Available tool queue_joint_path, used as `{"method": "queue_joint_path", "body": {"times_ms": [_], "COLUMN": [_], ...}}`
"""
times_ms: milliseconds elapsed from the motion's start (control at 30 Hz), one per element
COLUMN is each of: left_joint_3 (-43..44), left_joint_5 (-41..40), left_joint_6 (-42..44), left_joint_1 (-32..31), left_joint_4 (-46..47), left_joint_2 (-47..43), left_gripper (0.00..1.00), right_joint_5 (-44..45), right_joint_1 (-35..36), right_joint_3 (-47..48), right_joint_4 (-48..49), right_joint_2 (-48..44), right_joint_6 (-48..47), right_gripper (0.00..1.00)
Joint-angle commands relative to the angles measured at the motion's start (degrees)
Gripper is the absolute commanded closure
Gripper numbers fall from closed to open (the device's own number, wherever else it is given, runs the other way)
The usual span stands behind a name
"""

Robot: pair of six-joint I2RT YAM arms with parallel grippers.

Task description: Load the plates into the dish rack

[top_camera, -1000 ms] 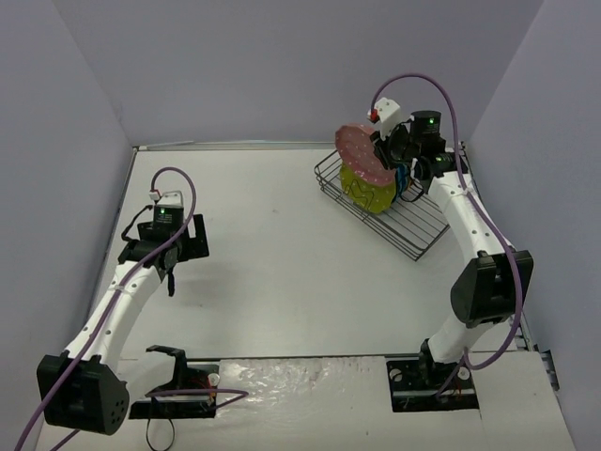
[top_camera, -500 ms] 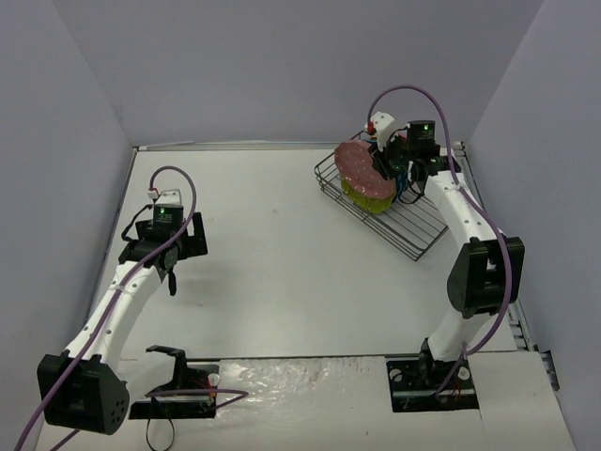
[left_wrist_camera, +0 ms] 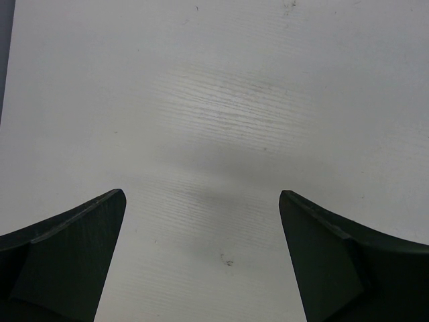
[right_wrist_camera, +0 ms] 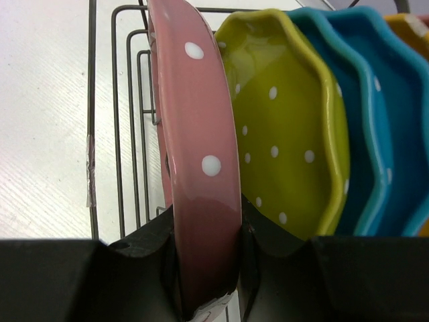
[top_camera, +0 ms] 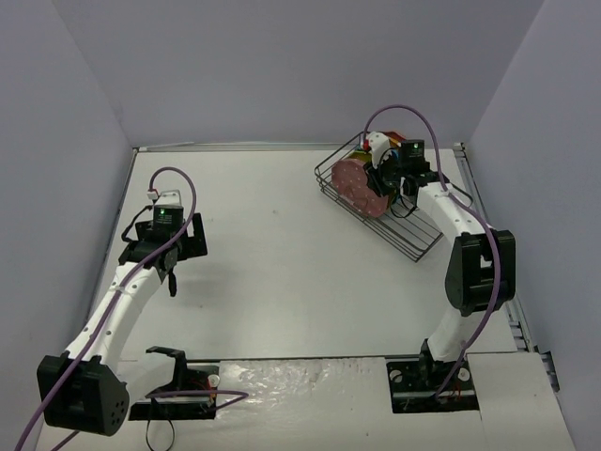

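Observation:
My right gripper [right_wrist_camera: 204, 228] is shut on the rim of a pink polka-dot plate [right_wrist_camera: 198, 134], which it holds on edge inside the dish rack [right_wrist_camera: 127, 100]. Right beside it stand a lime green plate [right_wrist_camera: 288, 134], a teal blue plate [right_wrist_camera: 365, 121] and a sliver of an orange plate [right_wrist_camera: 410, 27]. From above, the pink plate [top_camera: 355, 186] sits at the left end of the black wire dish rack [top_camera: 413, 235] under the right gripper [top_camera: 377, 177]. My left gripper [left_wrist_camera: 201, 194] hangs open over bare table, far from the rack, holding nothing.
The rack lies at an angle at the back right, close to the right wall [top_camera: 535, 141]. White tabletop [top_camera: 272, 235] stretches between the two arms. The left arm [top_camera: 131, 282] stays at the left side near the left wall.
The right arm has lowered the pink plate from above the rack down into it, next to the lime green plate. The left arm has not moved.

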Motion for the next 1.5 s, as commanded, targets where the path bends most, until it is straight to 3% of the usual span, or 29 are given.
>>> {"method": "queue_joint_path", "body": {"times_ms": [0, 33, 133, 367, 533, 700, 1067, 1467], "left_joint_3": [2.42, 2.70, 4.76, 11.18, 17.26, 24.60, 27.72, 23.69], "left_joint_5": [-0.19, 0.04, 0.04, 2.35, 4.48, 4.13, -1.02, -1.70], "left_joint_6": [-0.87, -0.94, -0.95, -4.03, -4.66, -3.90, -2.66, -1.74], "left_joint_1": [0.42, 0.41, 0.42, 0.24, -0.02, 0.10, 0.01, -0.19], "left_joint_4": [0.95, 0.45, -1.96, -7.94, -12.26, -16.94, -22.27, -28.17], "left_joint_2": [-1.57, -1.82, -2.48, -4.26, -5.30, -7.70, -18.13, -29.50], "left_gripper": [0.03, 0.03, 0.03, 0.03, 0.03, 0.03, 0.03, 0.03], "right_joint_5": [-0.90, -0.86, -0.78, 1.46, 6.86, 19.17, 39.05, 40.63], "right_joint_1": [0.51, 0.56, 0.72, 0.72, 0.57, 0.20, 1.17, 2.96], "right_joint_3": [-0.96, -1.34, -2.17, -2.35, -2.33, -4.22, -9.91, -9.39], "right_joint_4": [6.56, 6.91, 7.99, 7.82, 7.48, 7.36, -1.85, -19.44], "right_joint_2": [-2.37, -2.66, -4.00, -10.88, -23.01, -37.70, -64.96, -80.45], "right_joint_6": [0.93, 1.35, 2.91, 5.07, 9.08, 16.01, 28.22, 29.34], "right_gripper": [0.82, 0.79, 0.53, 0.22, 0.11, 0.00, 0.00, 0.00]}}
